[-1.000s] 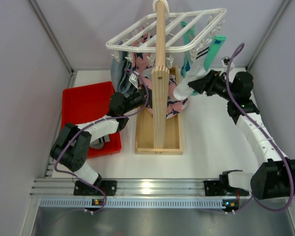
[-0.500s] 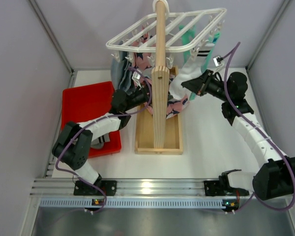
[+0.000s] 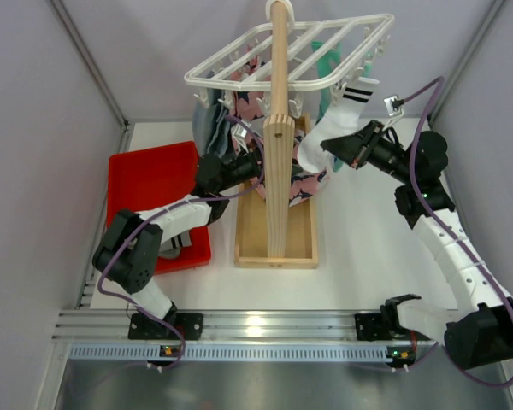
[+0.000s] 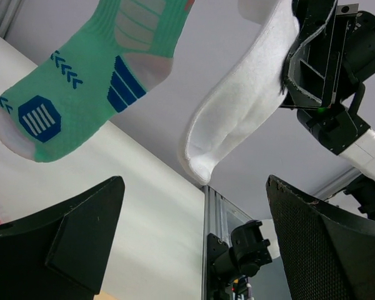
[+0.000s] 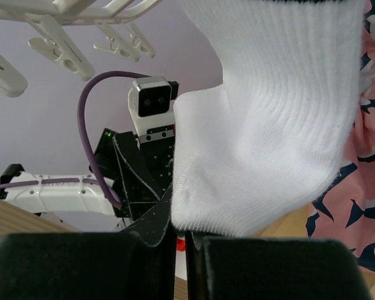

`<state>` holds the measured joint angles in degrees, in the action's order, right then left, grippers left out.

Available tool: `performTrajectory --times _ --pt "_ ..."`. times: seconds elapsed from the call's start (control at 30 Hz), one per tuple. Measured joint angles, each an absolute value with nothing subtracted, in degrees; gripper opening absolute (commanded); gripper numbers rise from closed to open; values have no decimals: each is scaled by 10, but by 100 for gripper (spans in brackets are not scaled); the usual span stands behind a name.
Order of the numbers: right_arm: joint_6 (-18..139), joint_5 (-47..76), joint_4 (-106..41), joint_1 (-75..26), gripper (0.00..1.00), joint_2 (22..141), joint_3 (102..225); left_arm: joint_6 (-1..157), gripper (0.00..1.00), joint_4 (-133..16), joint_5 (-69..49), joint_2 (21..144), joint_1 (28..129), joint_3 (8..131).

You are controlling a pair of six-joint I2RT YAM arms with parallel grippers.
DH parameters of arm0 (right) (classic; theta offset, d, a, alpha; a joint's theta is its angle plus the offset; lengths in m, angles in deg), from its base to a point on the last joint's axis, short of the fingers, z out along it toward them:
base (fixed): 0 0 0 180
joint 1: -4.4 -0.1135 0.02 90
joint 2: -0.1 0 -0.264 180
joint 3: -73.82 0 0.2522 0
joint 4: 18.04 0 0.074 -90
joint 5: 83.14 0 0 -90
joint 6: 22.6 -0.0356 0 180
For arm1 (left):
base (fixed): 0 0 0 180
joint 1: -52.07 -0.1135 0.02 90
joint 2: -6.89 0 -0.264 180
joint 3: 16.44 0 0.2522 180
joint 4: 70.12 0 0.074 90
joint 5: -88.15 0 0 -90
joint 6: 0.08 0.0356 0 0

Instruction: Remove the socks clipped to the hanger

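The white grid hanger (image 3: 239, 73) hangs from a wooden post (image 3: 280, 128), its clips (image 5: 56, 37) dangling. A white sock (image 3: 335, 120) with black stripe bands hangs at its right side, with teal socks (image 3: 327, 61) behind it. My right gripper (image 3: 340, 152) is shut on the white sock's (image 5: 269, 125) lower edge, fingers (image 5: 112, 262) pressed together. My left gripper (image 3: 255, 162) sits under the hanger beside the post, open and holding nothing. Between its fingers (image 4: 62, 244) I look up at a teal sock (image 4: 81, 81) and the white sock (image 4: 237, 119).
A red tray (image 3: 150, 184) lies at the left with a striped sock at its near edge. A pink printed cloth (image 3: 306, 184) and a blue-grey cloth (image 3: 207, 128) hang by the post. The post's wooden box base (image 3: 274, 231) stands mid-table. Grey walls close in on both sides.
My right gripper has gone from open to shut on the white sock, and its arm has swung up and to the right. The left arm has barely moved.
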<state>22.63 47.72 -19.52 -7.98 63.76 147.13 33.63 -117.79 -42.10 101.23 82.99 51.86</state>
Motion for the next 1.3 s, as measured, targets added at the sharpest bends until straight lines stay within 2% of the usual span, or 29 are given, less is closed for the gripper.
performTrajectory --times 0.23,0.37,0.47,0.5,0.53,0.57,0.6,0.67,0.77,0.97,1.23,1.3 --pt "217 477 -196 -87 0 637 1460 328 97 -1179 -426 1028 859 566" --pt "210 477 -196 -93 0 637 1456 308 85 -1197 -430 1045 869 588" --pt "207 476 -196 -98 0 637 1456 291 39 -1202 -431 1057 869 593" --pt "208 476 -196 -99 6 637 1456 283 17 -1204 -432 1061 869 593" --pt "209 475 -199 -100 13 636 1456 275 2 -1206 -434 1064 869 593" --pt "213 473 -205 -100 23 635 1457 269 0 -1210 -437 1067 868 593" --pt "220 469 -215 -101 43 635 1458 264 0 -1212 -442 1068 869 593" --pt "240 457 -245 -101 57 634 1465 249 0 -1215 -450 1068 869 593" --pt "282 436 -305 -99 62 634 1493 219 0 -1221 -466 1068 869 593" --pt "351 425 -384 -71 66 634 1587 167 0 -1225 -496 1067 869 593" --pt "351 487 -373 30 68 658 1717 127 0 -1225 -531 1048 870 594" --pt "334 511 -349 50 73 672 1729 120 0 -1226 -539 1042 871 595"
